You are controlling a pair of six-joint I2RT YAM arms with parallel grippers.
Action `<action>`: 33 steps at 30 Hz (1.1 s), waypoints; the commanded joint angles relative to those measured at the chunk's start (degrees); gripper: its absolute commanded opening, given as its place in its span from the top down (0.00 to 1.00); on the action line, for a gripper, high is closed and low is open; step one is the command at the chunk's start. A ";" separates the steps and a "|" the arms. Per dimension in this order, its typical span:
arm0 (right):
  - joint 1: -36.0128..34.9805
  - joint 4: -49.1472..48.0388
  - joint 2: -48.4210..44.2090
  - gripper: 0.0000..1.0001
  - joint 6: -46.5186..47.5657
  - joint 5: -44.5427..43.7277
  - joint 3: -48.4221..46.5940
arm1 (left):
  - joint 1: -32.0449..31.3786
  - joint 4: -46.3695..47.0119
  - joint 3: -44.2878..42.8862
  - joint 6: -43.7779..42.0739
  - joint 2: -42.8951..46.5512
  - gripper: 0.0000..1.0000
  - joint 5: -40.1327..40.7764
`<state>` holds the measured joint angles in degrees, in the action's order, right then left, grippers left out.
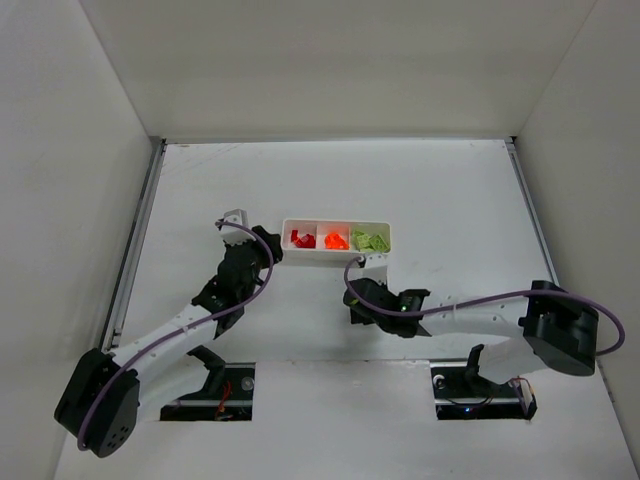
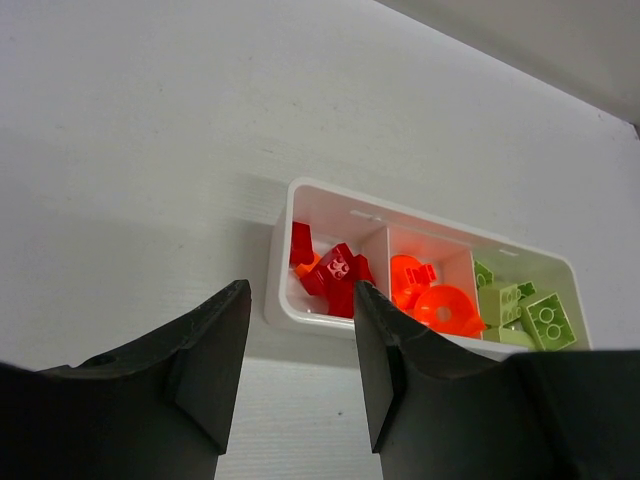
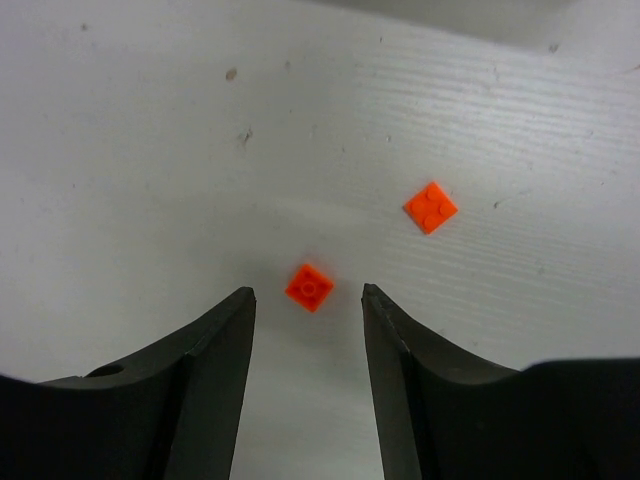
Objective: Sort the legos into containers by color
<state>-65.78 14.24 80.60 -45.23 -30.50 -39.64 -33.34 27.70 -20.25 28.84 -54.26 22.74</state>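
Observation:
The white three-compartment tray (image 1: pixel 337 257) holds red legos (image 1: pixel 302 239) on the left, orange legos (image 1: pixel 336 240) in the middle and yellow-green legos (image 1: pixel 370 241) on the right. My left gripper (image 1: pixel 268 244) is open and empty just off the tray's left end. In the left wrist view the tray (image 2: pixel 278 292) shows red legos (image 2: pixel 338 274), orange legos (image 2: pixel 432 298) and green legos (image 2: pixel 525 312) beyond my open gripper (image 2: pixel 300 290). My right gripper (image 3: pixel 308 291) is open over the table. One small orange lego (image 3: pixel 309 286) lies just ahead between its tips. A second orange lego (image 3: pixel 430 207) lies farther right.
A small orange piece (image 2: pixel 306 265) shows among the red legos in the left compartment. My right gripper (image 1: pixel 356 300) hangs just in front of the tray and hides the two loose orange legos from the top view. White walls enclose the table.

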 commanded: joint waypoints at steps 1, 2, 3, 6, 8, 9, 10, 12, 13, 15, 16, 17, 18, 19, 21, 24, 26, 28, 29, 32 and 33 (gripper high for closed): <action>-0.88 0.09 -2.11 0.48 -1.26 3.68 0.61 | -0.27 3.23 -0.23 0.34 -0.84 0.57 -0.07; -1.15 -0.35 -2.02 0.48 -1.52 4.74 0.70 | -0.27 3.23 -0.23 0.34 -0.93 0.57 -0.07; -1.32 -0.88 -1.59 0.48 -1.61 5.18 0.61 | -0.45 3.23 -0.23 0.34 -0.94 0.57 -0.07; -1.41 -2.72 0.52 0.48 -1.96 5.98 0.35 | -0.45 3.32 -0.23 0.34 -0.94 0.57 0.02; -1.41 -4.04 1.75 0.48 -1.79 5.98 0.09 | -0.19 3.32 -0.14 0.43 -0.76 0.57 -0.07; -1.41 -4.31 2.28 0.48 -1.70 5.81 0.09 | -0.36 3.32 -0.14 0.43 -0.76 0.57 -0.07; -1.41 -4.31 2.72 0.50 -1.79 5.37 0.00 | -0.45 3.32 -0.14 0.34 -1.02 0.57 0.02; -1.33 -4.75 3.33 0.53 -2.05 3.79 0.09 | -0.27 3.41 -0.23 0.43 -1.55 0.57 -0.07; -1.15 -4.92 3.77 0.55 -2.23 2.39 0.26 | -0.53 3.50 -0.32 0.43 -1.64 0.57 -0.07; -1.06 -5.01 4.65 0.57 -2.23 0.71 0.18 | -0.71 3.67 -0.40 0.34 -1.81 0.57 -0.07; -1.06 -5.01 5.09 0.58 -2.23 0.36 0.09 | -0.71 3.93 -0.32 0.34 -1.99 0.57 -0.07; -1.15 -5.01 5.53 0.58 -2.32 0.09 -0.17 | -0.63 4.02 -0.32 0.34 -2.08 0.57 -0.07; -1.24 -5.10 6.06 0.59 -2.05 0.00 -0.52 | -0.54 4.02 -0.32 0.34 -2.17 0.57 -0.07; -1.24 -5.01 6.58 0.59 -1.79 -0.52 -0.79 | -0.62 4.02 -0.32 0.34 -2.25 0.57 -0.07; -1.24 -4.14 7.73 0.59 -1.53 -2.45 -1.67 | -0.71 4.02 -0.40 0.25 -2.60 0.57 -0.07; -1.24 -2.38 9.05 0.60 -1.44 -4.12 -2.81 | -0.71 4.11 -0.40 0.25 -2.96 0.57 -0.07; -1.24 -2.20 9.49 0.60 -1.44 -4.74 -3.08 | -0.71 4.37 -0.40 0.16 -3.04 0.57 -0.07; -1.24 -2.55 9.93 0.65 -1.44 -4.66 -3.08 | -0.63 4.38 -0.40 0.16 -3.13 0.57 -0.07; -1.24 -2.29 10.19 0.66 -1.35 -4.65 -3.34 | -0.63 4.38 -0.40 0.16 -3.05 0.57 -0.07; -1.59 -1.76 10.11 0.67 -1.17 -4.74 -3.34 | -0.45 4.38 -0.32 0.16 -2.96 0.57 -0.07; -1.85 -1.67 10.02 0.66 -1.26 -4.74 -3.17 | -0.45 4.38 -0.32 0.16 -2.96 0.57 -0.07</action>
<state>-66.85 10.24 89.62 -46.46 -34.74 -42.06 -33.76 28.97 -20.25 28.88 -57.36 22.65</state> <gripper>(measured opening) 0.338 0.426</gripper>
